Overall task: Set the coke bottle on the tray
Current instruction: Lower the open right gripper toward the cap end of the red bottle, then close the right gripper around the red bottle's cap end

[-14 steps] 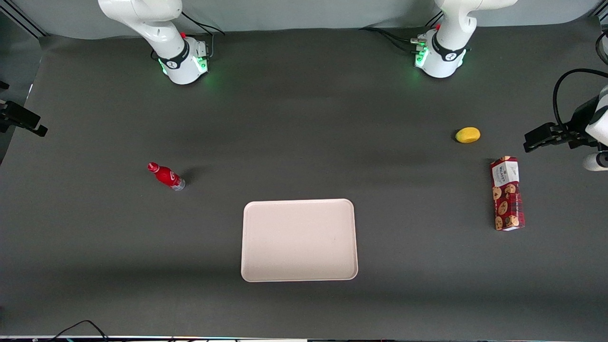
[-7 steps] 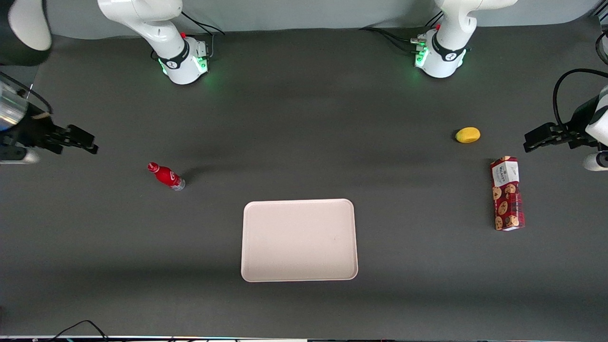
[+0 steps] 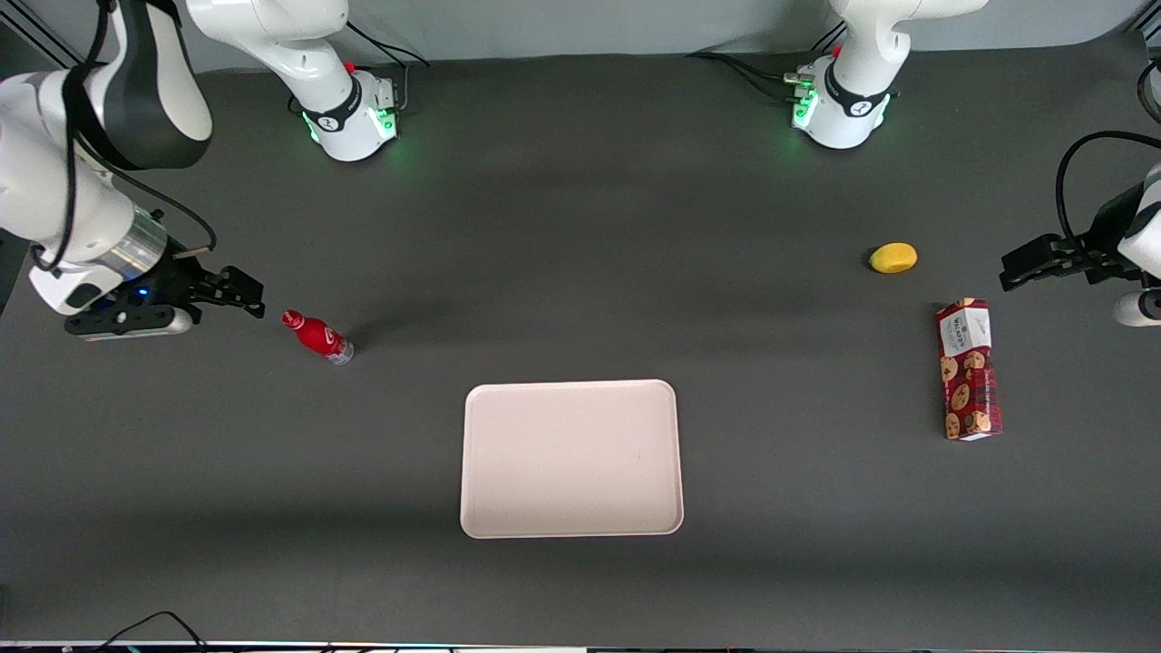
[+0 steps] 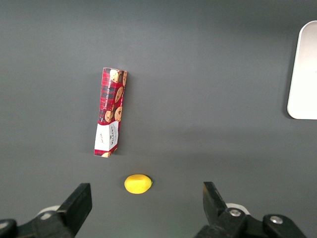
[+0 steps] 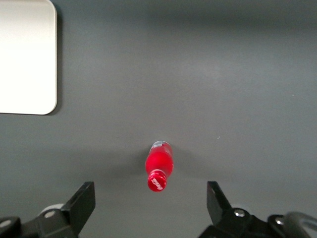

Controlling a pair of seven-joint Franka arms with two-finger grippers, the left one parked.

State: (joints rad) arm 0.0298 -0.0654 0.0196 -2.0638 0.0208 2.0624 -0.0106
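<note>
The coke bottle (image 3: 317, 336), small and red with a red cap and clear base, stands upright on the dark table, toward the working arm's end. It also shows in the right wrist view (image 5: 159, 166). My right gripper (image 3: 243, 299) hovers high above the table, well above the bottle's cap, open and empty; in the wrist view (image 5: 151, 201) the cap sits between the spread fingers. The pale cream-pink tray (image 3: 571, 458) lies flat near the table's middle, nearer the front camera than the bottle; one of its corners shows in the right wrist view (image 5: 27, 57).
A red cookie box (image 3: 968, 368) and a yellow lemon (image 3: 892, 258) lie toward the parked arm's end of the table, also in the left wrist view as box (image 4: 109, 112) and lemon (image 4: 137, 183).
My right arm has swung in from the table's edge toward the bottle; the gripper is still well above the cap. The bottle and tray have not moved.
</note>
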